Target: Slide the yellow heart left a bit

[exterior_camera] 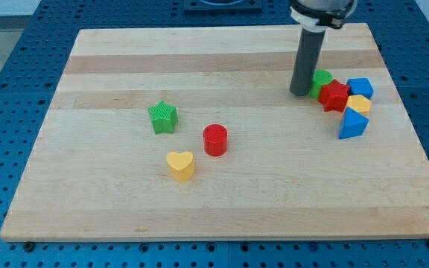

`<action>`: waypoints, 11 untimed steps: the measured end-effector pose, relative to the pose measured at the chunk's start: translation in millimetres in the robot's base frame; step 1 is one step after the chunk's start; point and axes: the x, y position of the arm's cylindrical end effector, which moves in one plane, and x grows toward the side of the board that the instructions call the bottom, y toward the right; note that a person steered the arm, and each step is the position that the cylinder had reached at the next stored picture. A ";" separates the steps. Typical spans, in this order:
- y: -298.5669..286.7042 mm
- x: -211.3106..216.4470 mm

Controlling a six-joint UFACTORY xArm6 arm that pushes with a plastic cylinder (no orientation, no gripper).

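A yellow heart (180,164) lay on the near, left-of-centre part of a pale wooden board (222,201), apart from everything else. Just beyond it to the right stood a red cylinder (215,139), close but not touching. Farther back and to the left sat a green star (163,117).

Well away, at the far right of the board, a tight cluster held a red star (335,96), a green block (322,79) whose shape was partly hidden, a blue cube (360,88), a small yellow block (359,103) of unclear shape, possibly rounded, and a blue triangular block (353,124) nearest the viewer.

The dark rod came down from the top edge, and my tip (300,93) rested on the board just left of the green block, seemingly touching it. The rod had nothing to open or close and held nothing. My tip was far from the yellow heart.
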 end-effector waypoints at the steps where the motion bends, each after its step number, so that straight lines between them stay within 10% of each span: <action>1: 5.6 -0.5; 6: -84.0 149.4; 11: -190.8 122.5</action>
